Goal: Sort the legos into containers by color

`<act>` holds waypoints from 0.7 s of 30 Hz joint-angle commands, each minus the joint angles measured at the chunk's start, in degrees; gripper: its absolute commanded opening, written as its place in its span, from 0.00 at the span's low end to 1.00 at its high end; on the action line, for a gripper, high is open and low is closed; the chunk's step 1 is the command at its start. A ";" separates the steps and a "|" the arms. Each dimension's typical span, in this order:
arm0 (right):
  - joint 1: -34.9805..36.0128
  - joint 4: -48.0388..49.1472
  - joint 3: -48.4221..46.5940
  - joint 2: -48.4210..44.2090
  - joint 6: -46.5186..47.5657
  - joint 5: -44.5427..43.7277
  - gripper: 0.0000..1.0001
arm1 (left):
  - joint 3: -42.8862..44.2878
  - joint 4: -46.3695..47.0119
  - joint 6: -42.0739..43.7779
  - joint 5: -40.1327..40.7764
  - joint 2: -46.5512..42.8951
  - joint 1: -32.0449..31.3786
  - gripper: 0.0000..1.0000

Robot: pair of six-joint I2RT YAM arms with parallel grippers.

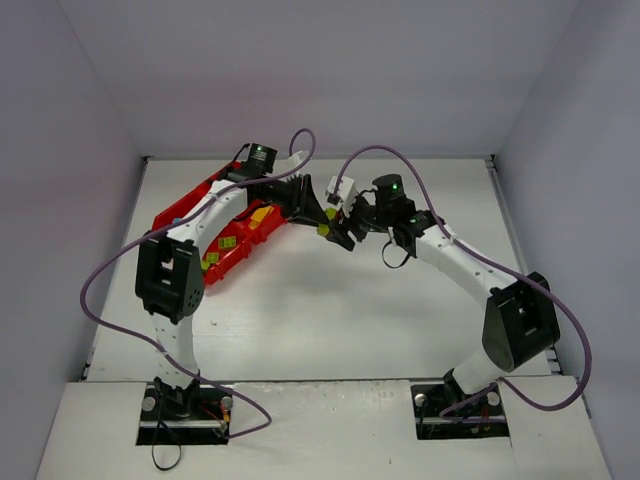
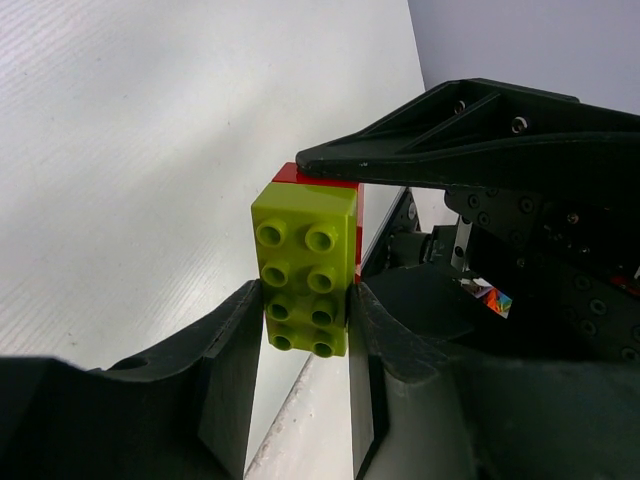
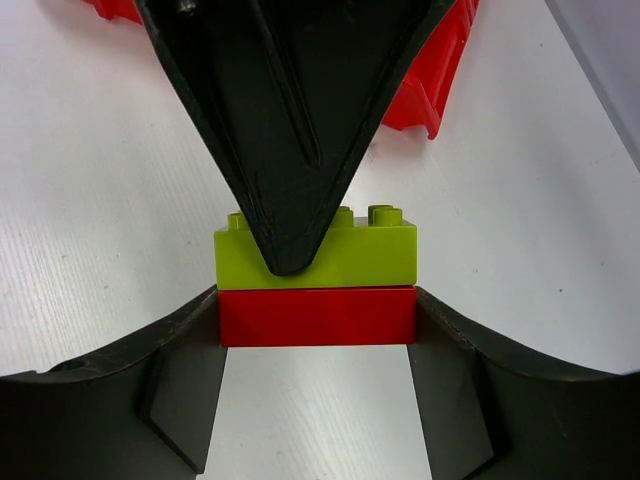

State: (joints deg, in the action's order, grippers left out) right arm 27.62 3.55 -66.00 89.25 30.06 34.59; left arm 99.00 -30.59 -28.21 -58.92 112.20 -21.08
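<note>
A two-brick stack is held in the air between both grippers, right of the tray. My left gripper [image 2: 305, 302] is shut on the lime green brick [image 2: 305, 270], with the red brick [image 2: 322, 176] showing only as a sliver behind it. My right gripper [image 3: 317, 308] is shut on the red brick [image 3: 317, 316], which is still joined to the lime green brick [image 3: 370, 255]. A left finger [image 3: 280, 120] crosses the lime brick there. In the top view the stack [image 1: 325, 228] sits between the left gripper [image 1: 312, 212] and the right gripper [image 1: 342, 232].
The red divided tray [image 1: 178, 207] lies at the back left under the left arm, holding a yellow brick [image 1: 260, 215] and lime green bricks [image 1: 228, 242]. Its corner also shows in the right wrist view [image 3: 430, 85]. White walls enclose the table.
</note>
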 commanded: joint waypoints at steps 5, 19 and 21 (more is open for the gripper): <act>-1.07 0.67 3.15 -5.67 0.87 -3.21 0.05 | 4.45 -5.00 5.53 -2.17 -5.15 5.70 0.11; -1.16 -0.56 2.89 -5.23 1.31 -4.53 0.03 | 1.20 -16.42 18.06 21.15 -13.40 13.43 0.11; -1.07 -0.56 2.54 -5.14 1.31 -4.53 0.03 | -0.90 -17.49 21.34 39.43 -15.33 13.17 0.11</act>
State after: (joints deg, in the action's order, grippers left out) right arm 26.37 1.06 -61.80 85.80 30.76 30.26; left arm 99.35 -44.51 -14.98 -41.98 103.42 -7.99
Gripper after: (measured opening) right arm 0.614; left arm 0.289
